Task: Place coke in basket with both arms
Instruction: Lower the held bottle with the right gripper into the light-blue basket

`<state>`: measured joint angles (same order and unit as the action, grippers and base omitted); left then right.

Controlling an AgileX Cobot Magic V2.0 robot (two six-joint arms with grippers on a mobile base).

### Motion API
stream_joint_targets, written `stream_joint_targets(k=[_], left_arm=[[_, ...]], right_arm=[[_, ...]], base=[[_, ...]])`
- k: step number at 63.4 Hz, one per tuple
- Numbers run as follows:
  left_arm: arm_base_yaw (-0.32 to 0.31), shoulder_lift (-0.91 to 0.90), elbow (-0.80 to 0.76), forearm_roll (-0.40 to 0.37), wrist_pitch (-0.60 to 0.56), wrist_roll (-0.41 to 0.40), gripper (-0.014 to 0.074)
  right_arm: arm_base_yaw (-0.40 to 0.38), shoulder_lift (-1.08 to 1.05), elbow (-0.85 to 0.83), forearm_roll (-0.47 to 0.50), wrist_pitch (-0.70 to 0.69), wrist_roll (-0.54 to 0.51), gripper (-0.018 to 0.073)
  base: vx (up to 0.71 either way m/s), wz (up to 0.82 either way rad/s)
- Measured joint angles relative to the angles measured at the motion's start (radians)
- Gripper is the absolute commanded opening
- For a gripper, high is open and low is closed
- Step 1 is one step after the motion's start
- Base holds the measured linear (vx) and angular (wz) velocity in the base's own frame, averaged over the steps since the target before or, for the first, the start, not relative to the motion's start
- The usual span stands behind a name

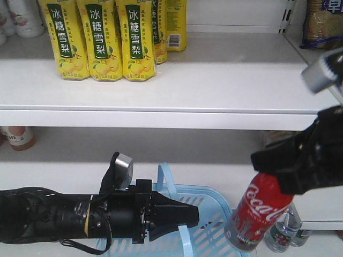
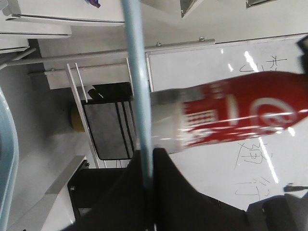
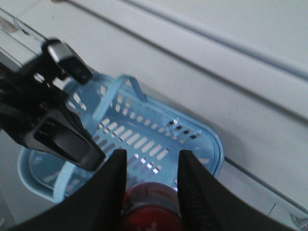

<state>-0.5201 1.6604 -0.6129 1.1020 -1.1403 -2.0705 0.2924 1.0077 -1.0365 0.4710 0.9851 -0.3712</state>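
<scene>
The coke (image 1: 261, 210), red with white lettering, hangs tilted above the right end of the light blue basket (image 1: 217, 210). My right gripper (image 1: 269, 172) is shut on its upper part; in the right wrist view the coke (image 3: 150, 204) sits between the black fingers (image 3: 192, 183), with the basket (image 3: 217, 144) below. My left gripper (image 1: 194, 215) reaches in from the left and is shut on the basket's thin handle (image 2: 137, 72), which runs up from between its jaws. The coke (image 2: 240, 113) lies just beyond that handle in the left wrist view.
Yellow drink cartons (image 1: 102, 37) stand on the white upper shelf (image 1: 161, 107). Small bottles (image 1: 284, 235) stand low at the right behind the coke. Another bottle (image 1: 21, 137) is on the lower shelf at the left, and a snack bag (image 1: 321, 24) at the top right.
</scene>
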Motion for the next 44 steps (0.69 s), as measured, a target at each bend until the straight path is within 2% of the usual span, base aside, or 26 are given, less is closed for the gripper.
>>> stream_joint_targets(k=[7, 13, 19, 27, 44], left_arm=[[0.000, 0.000, 0.000, 0.000, 0.000, 0.000, -0.0006], [0.000, 0.000, 0.000, 0.000, 0.000, 0.000, -0.0006], [0.000, 0.000, 0.000, 0.000, 0.000, 0.000, -0.0006], [0.000, 0.000, 0.000, 0.000, 0.000, 0.000, -0.0006], [0.000, 0.000, 0.000, 0.000, 0.000, 0.000, -0.0006]], right_arm=[[0.000, 0.003, 0.139, 0.066, -0.093, -0.091, -0.0005], [0.000, 0.003, 0.234, 0.176, -0.180, -0.211, -0.0005], [0.000, 0.003, 0.280, 0.276, -0.242, -0.313, -0.0005], [0.000, 0.025, 0.288, 0.356, -0.292, -0.405, -0.0005], [0.000, 0.176, 0.289, 0.383, -0.319, -0.481, -0.0005]], base=[[0.00, 0.00], [0.00, 0.00], [0.00, 0.00], [0.00, 0.00], [0.00, 0.00]])
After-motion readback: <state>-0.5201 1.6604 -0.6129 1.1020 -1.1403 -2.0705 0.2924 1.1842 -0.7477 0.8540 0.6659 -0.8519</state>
